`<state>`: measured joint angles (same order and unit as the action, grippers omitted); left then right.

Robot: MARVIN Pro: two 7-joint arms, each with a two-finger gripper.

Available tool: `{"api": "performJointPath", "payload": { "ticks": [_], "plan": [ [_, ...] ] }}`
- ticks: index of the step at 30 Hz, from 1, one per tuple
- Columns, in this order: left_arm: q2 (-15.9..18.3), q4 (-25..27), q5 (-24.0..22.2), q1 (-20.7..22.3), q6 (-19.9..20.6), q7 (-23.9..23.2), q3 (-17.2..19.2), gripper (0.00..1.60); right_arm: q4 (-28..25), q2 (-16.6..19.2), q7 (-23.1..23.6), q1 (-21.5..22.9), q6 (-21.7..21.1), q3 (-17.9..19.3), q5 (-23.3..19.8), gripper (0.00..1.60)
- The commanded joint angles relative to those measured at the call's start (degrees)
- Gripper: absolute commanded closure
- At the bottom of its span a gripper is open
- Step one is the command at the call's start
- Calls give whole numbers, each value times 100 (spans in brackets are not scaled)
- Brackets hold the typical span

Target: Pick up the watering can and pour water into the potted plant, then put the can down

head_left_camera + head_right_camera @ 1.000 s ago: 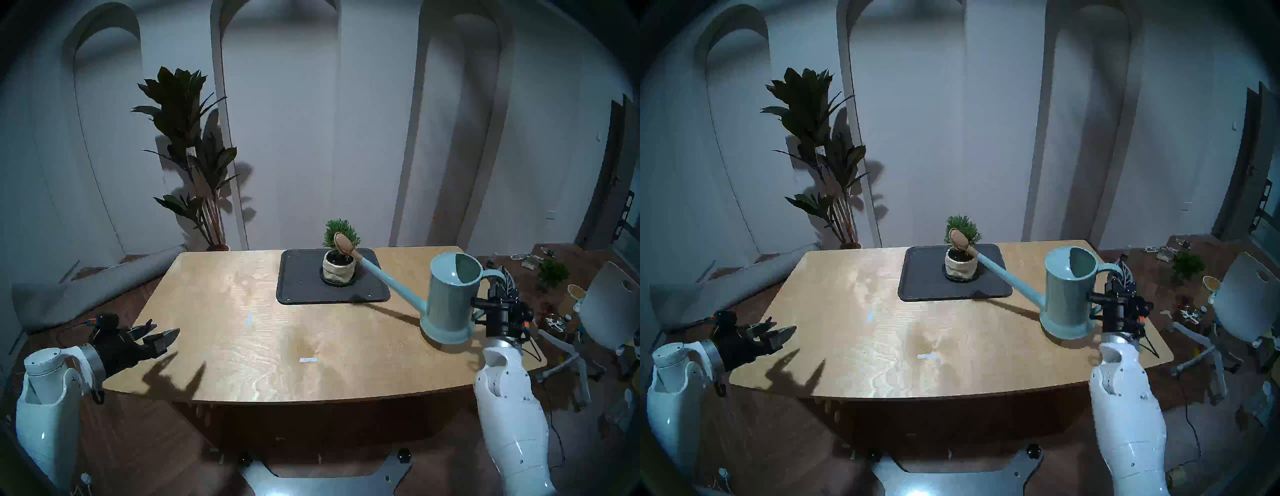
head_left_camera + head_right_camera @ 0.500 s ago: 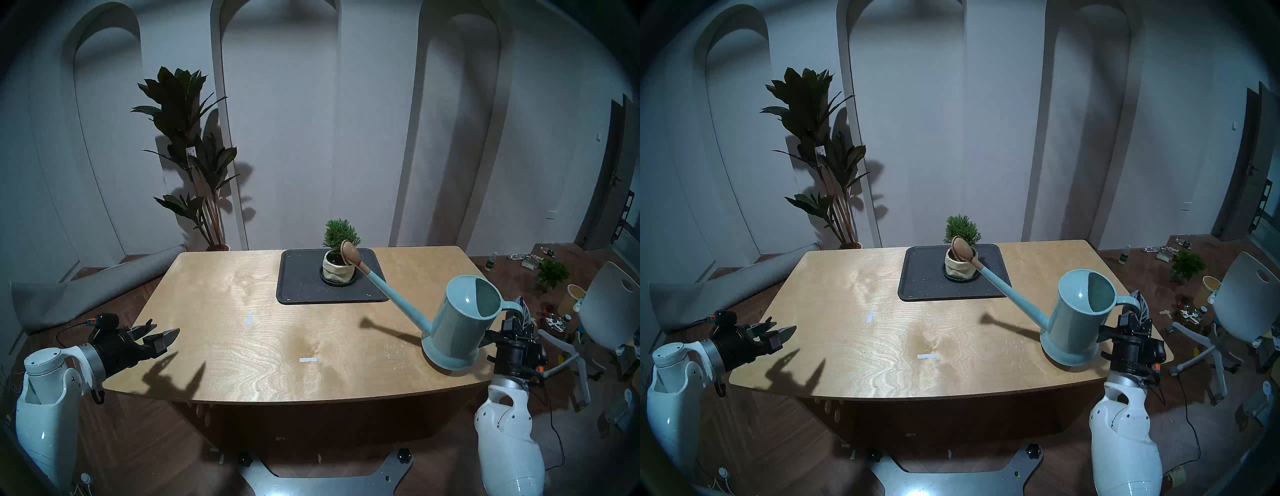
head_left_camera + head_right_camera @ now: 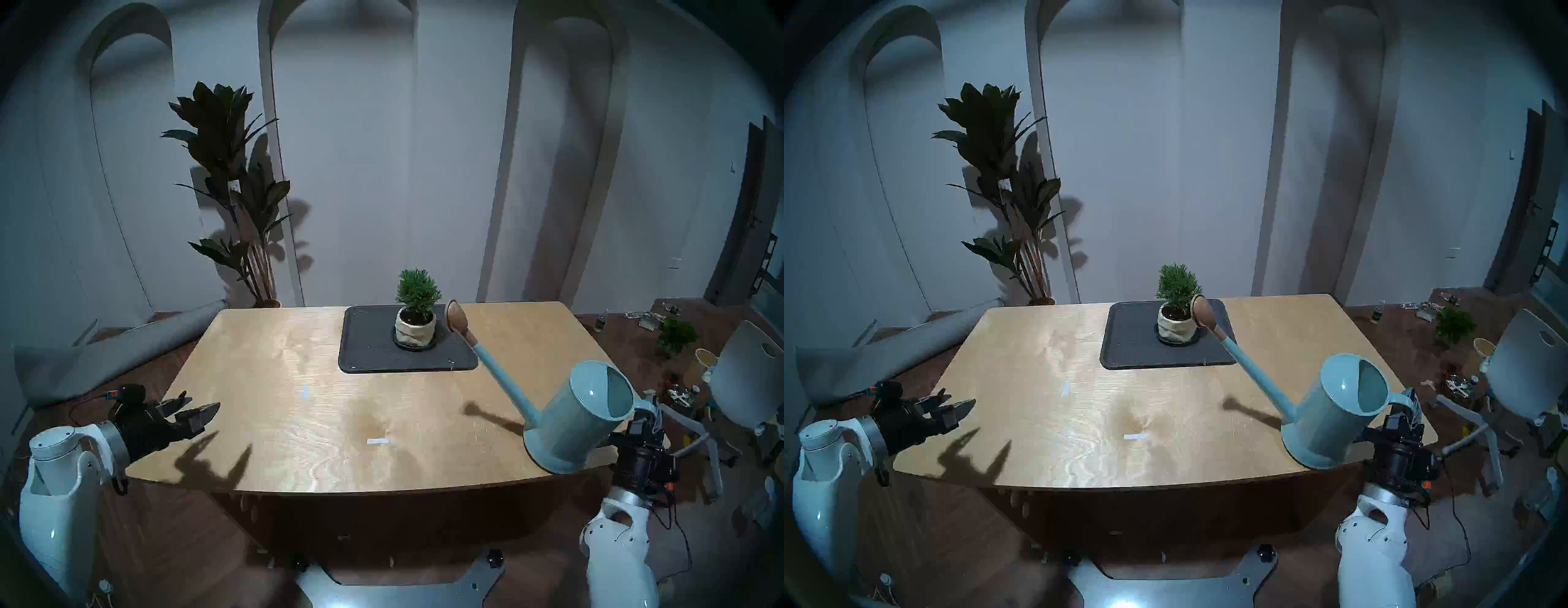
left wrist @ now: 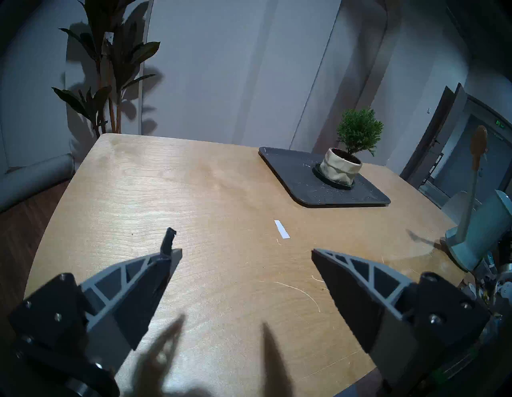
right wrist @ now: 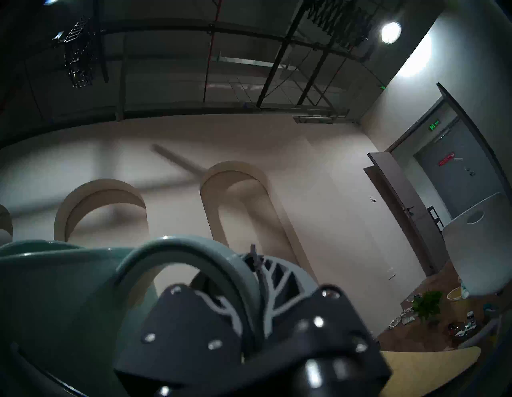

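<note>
The pale blue-green watering can (image 3: 581, 416) (image 3: 1335, 416) hangs tilted over the table's right front corner, its top leaning right. My right gripper (image 3: 645, 418) (image 5: 249, 277) is shut on its loop handle (image 5: 194, 249). Its spout rises left to the tan rose (image 3: 457, 316) (image 4: 479, 144), which sits just right of the potted plant (image 3: 418, 293) (image 3: 1178, 284) (image 4: 357, 133), clear of the cream pot (image 3: 415, 329). I cannot tell whether the can's base touches the table. My left gripper (image 3: 197, 409) (image 4: 245, 251) stands open and empty over the left front corner.
The pot stands on a dark tray (image 3: 369, 356) at the table's back middle. A tall dark plant (image 3: 229, 170) stands behind the back edge, near its left end, and a rolled grey mat (image 3: 119, 352) lies beyond the left edge. A white chair (image 3: 746, 373) and floor clutter with a small green plant (image 3: 676, 335) are at the right.
My right arm has drawn the can back and down towards the right front corner. The rose has left the spot over the pot, and the can now leans right. The left arm is still.
</note>
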<state>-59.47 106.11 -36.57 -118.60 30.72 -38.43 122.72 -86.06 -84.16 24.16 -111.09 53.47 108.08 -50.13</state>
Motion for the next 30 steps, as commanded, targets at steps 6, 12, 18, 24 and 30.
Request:
{"api": "performJointPath", "payload": {
  "ticks": [6,12,18,24,30],
  "plan": [
    [14,82,-5,13,-12,-3,37,0,493,252,886,807,153,83,-813,160],
    [14,83,-5,12,-12,-2,37,0,756,417,915,1077,153,127,-853,160],
    [16,75,-5,16,-13,-3,33,0,551,575,893,1272,142,109,-550,160],
    [17,70,-6,19,-13,-4,31,0,178,613,864,1443,100,7,-240,160],
    [14,85,-5,11,-11,-1,38,0,84,478,492,1464,-94,-54,200,160]
  ]
}}
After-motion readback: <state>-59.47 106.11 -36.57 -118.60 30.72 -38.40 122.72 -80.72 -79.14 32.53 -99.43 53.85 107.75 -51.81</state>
